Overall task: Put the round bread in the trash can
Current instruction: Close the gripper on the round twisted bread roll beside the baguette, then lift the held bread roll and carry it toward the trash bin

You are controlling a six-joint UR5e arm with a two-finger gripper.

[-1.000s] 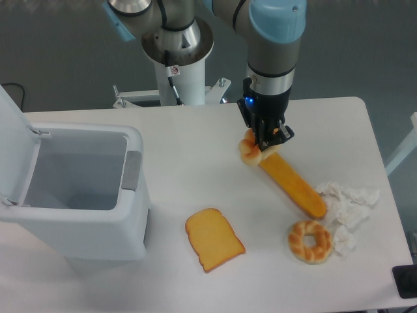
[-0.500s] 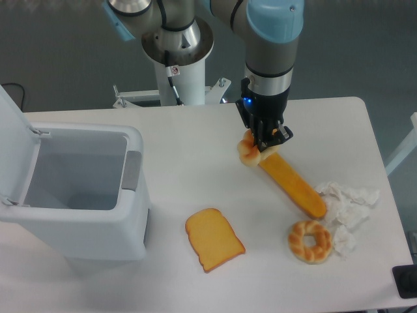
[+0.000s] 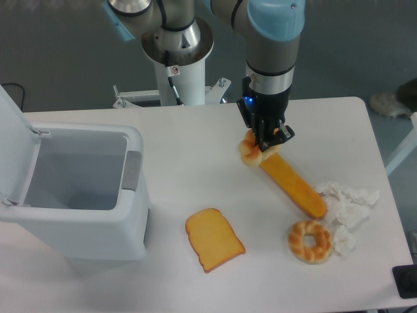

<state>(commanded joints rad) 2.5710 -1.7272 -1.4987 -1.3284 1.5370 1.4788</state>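
Round bread [image 3: 248, 150] sits at the tip of the gripper [image 3: 262, 145], beside the upper end of the long loaf [image 3: 292, 185] and well apart from the trash can [image 3: 71, 189], whose lid stands open. The fingers look closed on the bun, though their tips are partly hidden. Carrying it over and dropping it in remain.
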